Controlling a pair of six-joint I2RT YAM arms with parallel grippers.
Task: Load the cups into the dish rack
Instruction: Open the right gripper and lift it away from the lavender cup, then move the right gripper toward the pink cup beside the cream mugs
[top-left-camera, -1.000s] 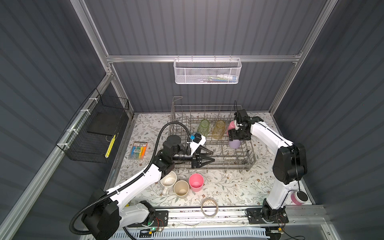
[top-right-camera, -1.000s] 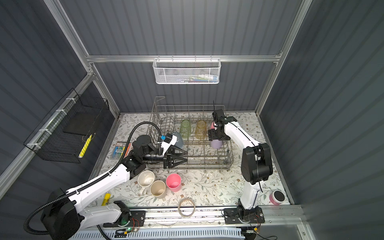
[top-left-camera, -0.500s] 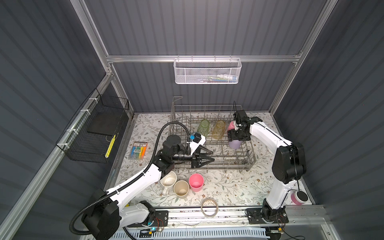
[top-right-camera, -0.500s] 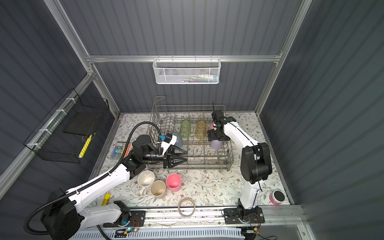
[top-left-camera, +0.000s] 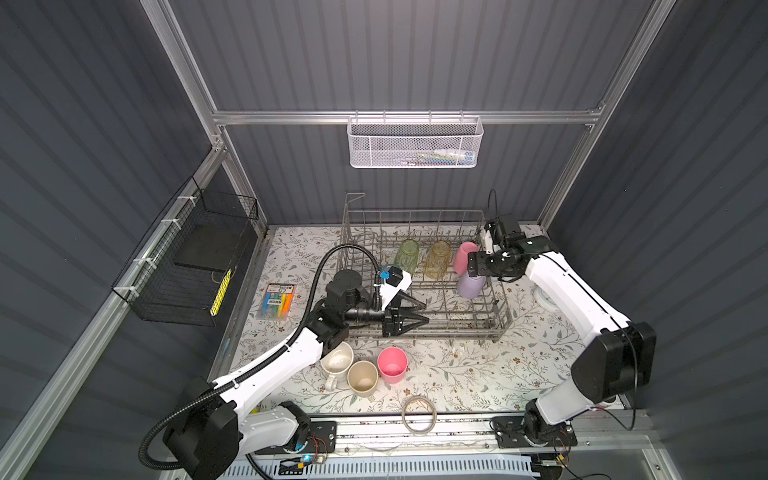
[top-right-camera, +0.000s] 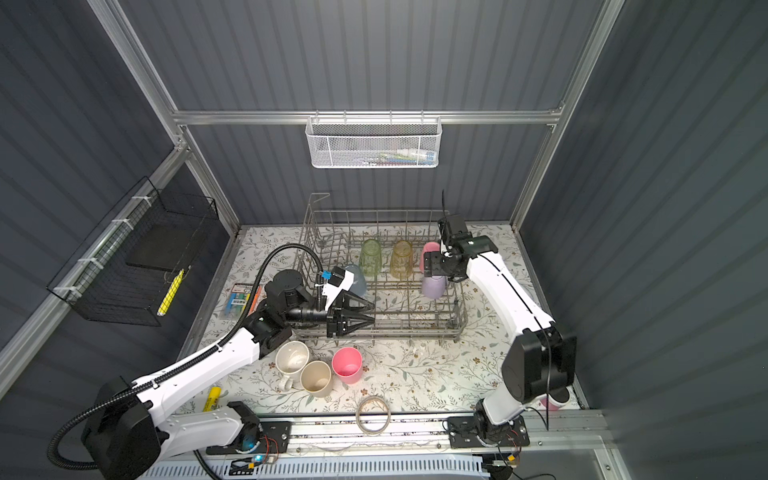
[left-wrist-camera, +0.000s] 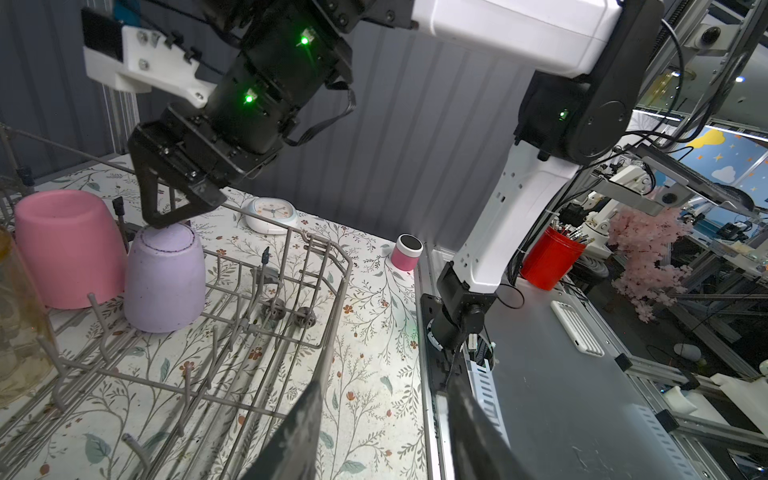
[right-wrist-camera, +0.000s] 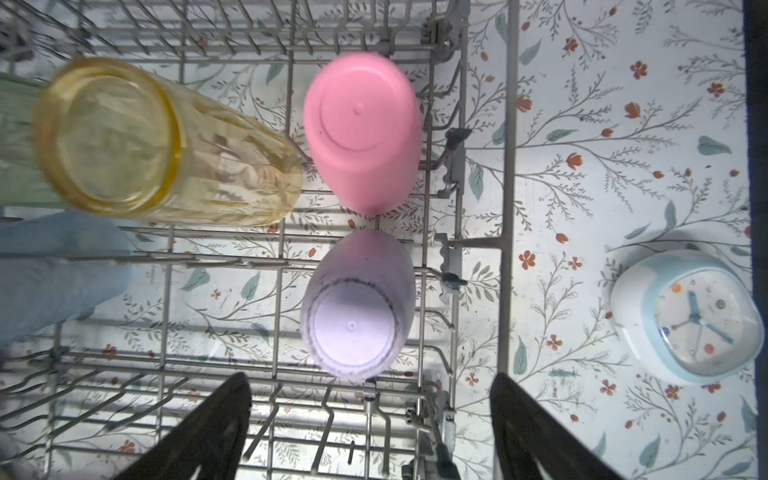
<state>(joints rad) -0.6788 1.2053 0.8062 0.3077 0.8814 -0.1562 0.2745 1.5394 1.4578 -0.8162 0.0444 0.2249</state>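
Note:
The grey wire dish rack (top-left-camera: 457, 330) holds upside-down cups: green tumbler (top-left-camera: 406, 254), amber tumbler (top-left-camera: 438, 258), pink cup (top-left-camera: 462, 255), lilac cup (top-left-camera: 470, 286) and a blue tumbler (top-right-camera: 357, 278) half hidden by my left wrist. My right gripper (right-wrist-camera: 370, 380) hangs open just above the lilac cup (right-wrist-camera: 357, 307), holding nothing. My left gripper (top-left-camera: 426, 313) is open and empty over the rack's front left part. In front of the rack a white mug (top-left-camera: 337, 360), a beige cup (top-left-camera: 362, 376) and a second pink cup (top-left-camera: 392, 363) stand upright on the table.
A tape ring (top-left-camera: 419, 409) lies near the front edge and a marker pack (top-left-camera: 276, 300) left of the rack. A small clock (right-wrist-camera: 690, 320) sits right of the rack, a squat pink-white round thing (left-wrist-camera: 406, 251) by the right arm's base. Wire baskets hang on the walls.
My right gripper's jaws have spread slightly wider above the lilac cup. The left arm and the cups have not moved.

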